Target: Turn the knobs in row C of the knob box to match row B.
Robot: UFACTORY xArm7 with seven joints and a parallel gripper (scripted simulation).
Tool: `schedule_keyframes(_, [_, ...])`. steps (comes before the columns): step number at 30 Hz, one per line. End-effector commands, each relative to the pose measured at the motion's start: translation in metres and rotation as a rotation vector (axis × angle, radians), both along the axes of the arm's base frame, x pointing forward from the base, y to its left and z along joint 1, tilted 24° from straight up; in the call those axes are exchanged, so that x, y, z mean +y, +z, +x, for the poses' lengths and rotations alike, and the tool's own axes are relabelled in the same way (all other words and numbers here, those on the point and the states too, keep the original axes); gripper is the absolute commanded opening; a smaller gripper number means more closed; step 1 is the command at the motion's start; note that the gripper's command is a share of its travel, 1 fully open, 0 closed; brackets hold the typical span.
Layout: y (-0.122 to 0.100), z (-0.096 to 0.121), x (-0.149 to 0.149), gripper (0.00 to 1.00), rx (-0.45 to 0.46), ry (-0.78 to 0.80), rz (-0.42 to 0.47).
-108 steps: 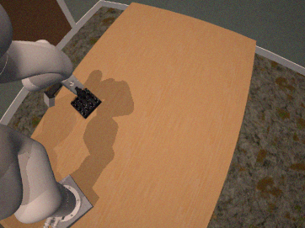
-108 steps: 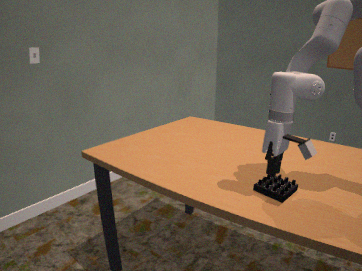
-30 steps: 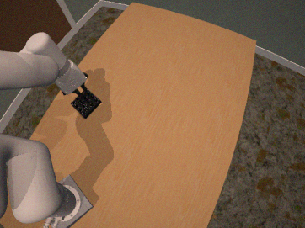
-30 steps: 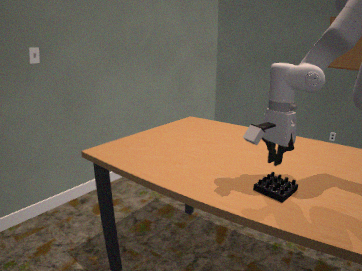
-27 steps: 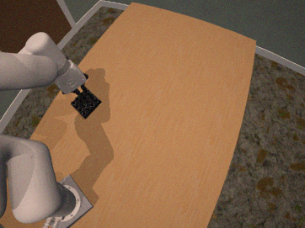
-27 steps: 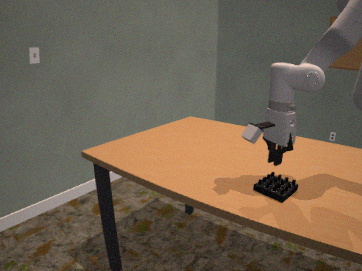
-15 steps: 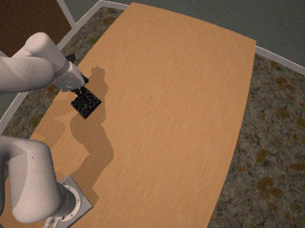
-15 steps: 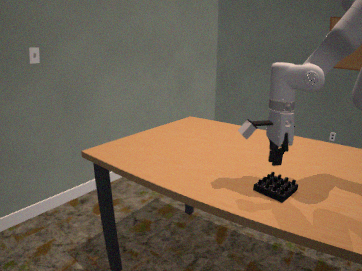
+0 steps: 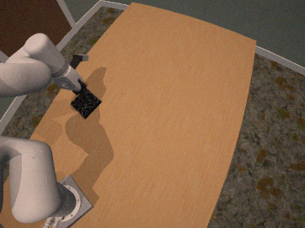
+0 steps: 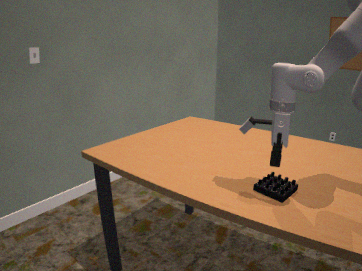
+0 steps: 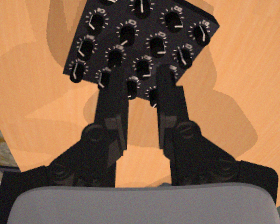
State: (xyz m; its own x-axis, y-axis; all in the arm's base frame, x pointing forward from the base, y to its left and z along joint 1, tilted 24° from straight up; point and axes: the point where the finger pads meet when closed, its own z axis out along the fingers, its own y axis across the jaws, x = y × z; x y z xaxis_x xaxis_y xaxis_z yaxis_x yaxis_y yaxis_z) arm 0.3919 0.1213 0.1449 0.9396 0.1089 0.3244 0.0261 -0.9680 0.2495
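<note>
Above knob box [image 9: 86, 103] [image 10: 276, 187] [image 11: 145, 47] | jaws [image 9: 80, 86] [image 10: 275, 162] apart from it | narrowly open, empty

In the wrist view the black gripper fingers are covering parts of the black knob box [image 11: 107, 37], whose far corner the top edge is cutting off; from above, its printed names [image 9: 86, 103] are blurring beyond my reading.

White, smooth, rounded robot arm [image 9: 38, 72] [image 10: 336, 43] reaching out and bending down at the wrist; black two-fingered pincer [image 9: 79, 86] [image 10: 275, 165] [image 11: 141, 83] pointing downward, fingers standing partly open, apart, gripping nothing.
</note>
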Motion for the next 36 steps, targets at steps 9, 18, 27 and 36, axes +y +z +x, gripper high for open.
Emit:
schedule_keyframes(9, [-0.0032, 0.0019, 0.0075, 0.19, -0.097, -0.353, 0.153])
schedule_keyframes(18, [-0.0038, 0.0021, 0.0084, 0.19, -0.107, -0.391, 0.171])
schedule_keyframes(27, [-0.0038, 0.0021, 0.0084, 0.19, -0.107, -0.391, 0.171])
schedule_keyframes(36, [-0.0038, 0.0021, 0.0084, 0.19, -0.107, -0.391, 0.171])
